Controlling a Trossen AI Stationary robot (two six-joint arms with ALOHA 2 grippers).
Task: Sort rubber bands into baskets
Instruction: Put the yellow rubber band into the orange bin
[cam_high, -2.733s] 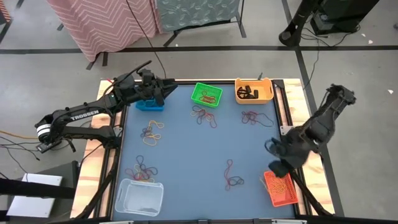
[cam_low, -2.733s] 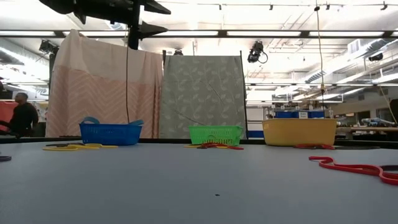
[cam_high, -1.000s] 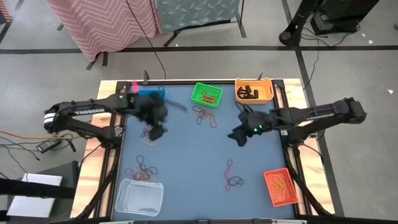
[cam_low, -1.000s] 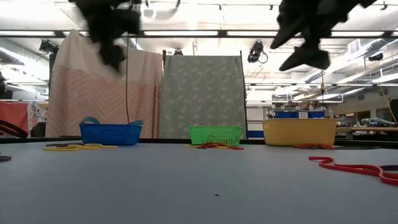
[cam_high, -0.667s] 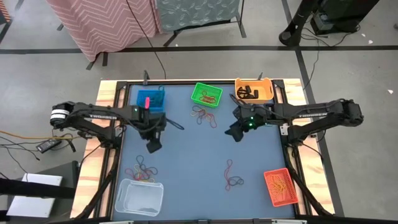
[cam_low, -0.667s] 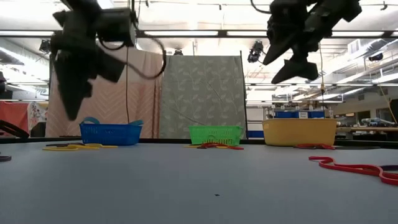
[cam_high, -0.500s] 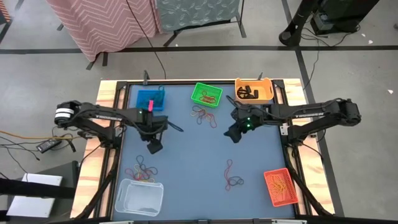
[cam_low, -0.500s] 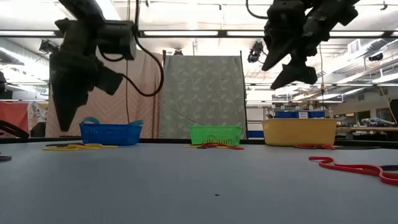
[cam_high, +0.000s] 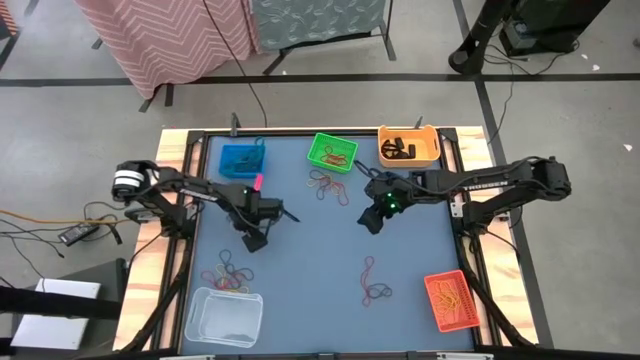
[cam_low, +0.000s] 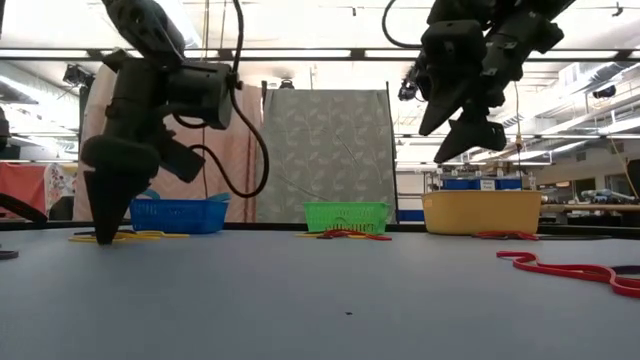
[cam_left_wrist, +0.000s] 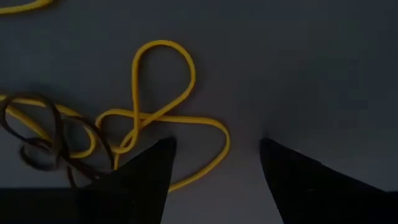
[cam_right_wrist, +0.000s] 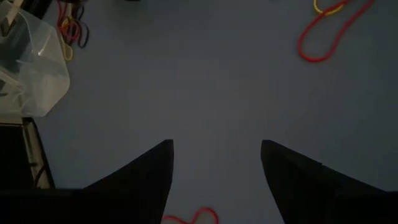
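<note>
Holding dark bands: yellow-orange basket

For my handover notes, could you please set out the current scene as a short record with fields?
left gripper: open, low over a yellow rubber band on the table, not gripping
right gripper: open, empty, raised above mid-table
baskets: blue, green and yellow-orange along the far edge; clear and red-orange at the near corners
loose bands: several clusters lie unsorted

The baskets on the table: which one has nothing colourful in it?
The clear white basket, at the table's near left corner. It shows no bright bands inside, while the green basket and the red-orange basket hold coloured tangles, and the yellow-orange basket holds black ones.
</note>
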